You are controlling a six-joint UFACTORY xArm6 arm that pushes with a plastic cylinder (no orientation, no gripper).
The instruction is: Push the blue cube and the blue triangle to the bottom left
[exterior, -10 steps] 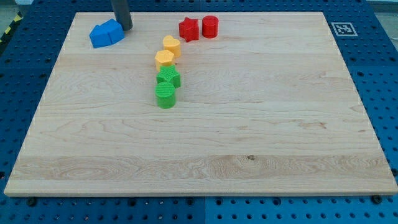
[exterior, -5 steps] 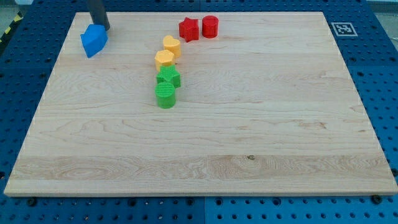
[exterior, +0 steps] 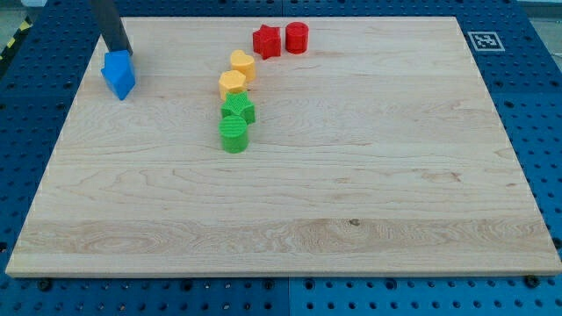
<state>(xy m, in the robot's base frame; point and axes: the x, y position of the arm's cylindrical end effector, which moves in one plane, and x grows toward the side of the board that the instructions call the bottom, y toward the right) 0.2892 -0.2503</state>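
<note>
So we've got no pincer on this rig at all, just the rod, so nothing to call spread or pinching; our tip (exterior: 122, 53) sits near the board's top left corner, right at the upper edge of the blue blocks (exterior: 118, 75), touching or as good as; the cube and the triangle are jammed so close that they read as one blue lump from here, and we honestly can't tell which is which; that lump is close to the board's (exterior: 351, 175) left edge, with the whole length of that edge between it and the bottom left corner, so the job looks barely started. What worries us: the two blues are only resting against each other, so a push that isn't square through the middle could split them, with one sliding off sideways and the other going on alone; the triangle's slanted face would make that likelier; also the left edge is right there, so any leftward drift in the push could tip one off the board; the yellow blocks (exterior: 237, 74), green blocks (exterior: 235, 122) and red blocks (exterior: 280, 39) sit well apart toward the top middle, so we don't expect those to get in the way.
</note>
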